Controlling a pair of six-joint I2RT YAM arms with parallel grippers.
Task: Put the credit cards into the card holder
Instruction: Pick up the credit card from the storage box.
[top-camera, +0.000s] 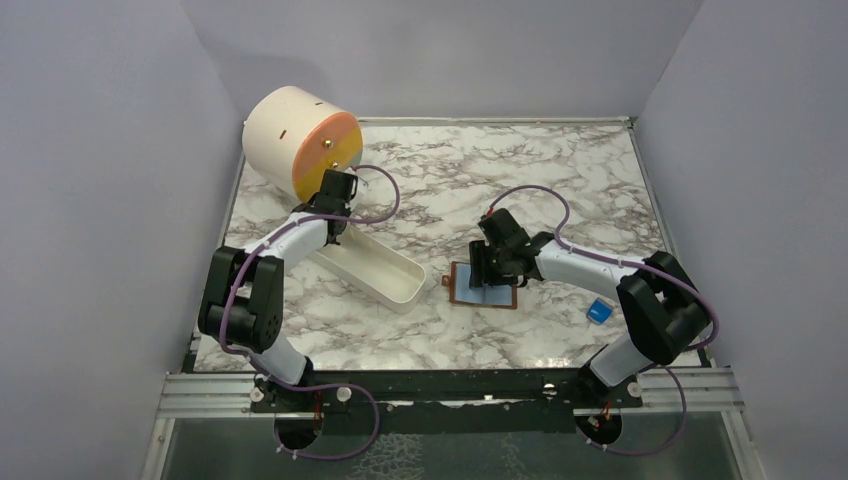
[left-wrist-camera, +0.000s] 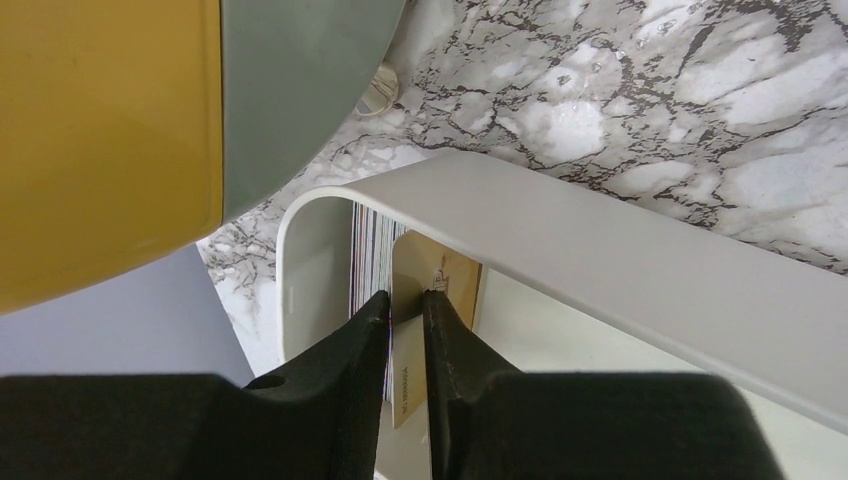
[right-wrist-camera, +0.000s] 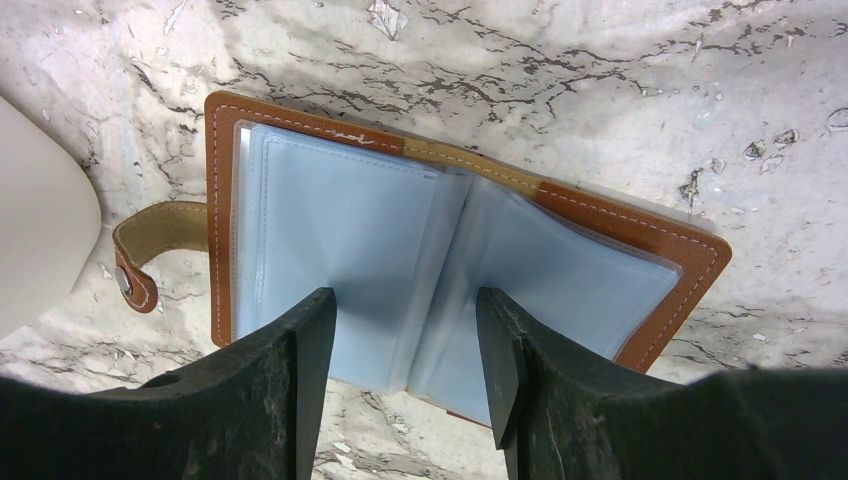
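The card holder (top-camera: 492, 297) lies open in the middle of the table, a brown wallet with pale blue pockets (right-wrist-camera: 330, 210) and a snap tab (right-wrist-camera: 133, 283) at its left. My right gripper (right-wrist-camera: 405, 305) is open, its fingertips standing on or just above the blue pockets near the fold; it shows over the wallet in the top view (top-camera: 480, 270). My left gripper (top-camera: 335, 232) reaches into the far end of the white tray (top-camera: 385, 268). Its jaws (left-wrist-camera: 406, 300) are nearly closed around an orange-yellow credit card (left-wrist-camera: 445, 275) standing on edge. More cards with striped edges (left-wrist-camera: 367, 250) stand left of it.
A big cream cylinder with an orange-yellow face (top-camera: 300, 140) lies at the back left, close above the tray end (left-wrist-camera: 100, 130). A small bright-blue block (top-camera: 599, 312) lies at the right near my right arm. The tray's rim (left-wrist-camera: 600, 225) crosses the left wrist view.
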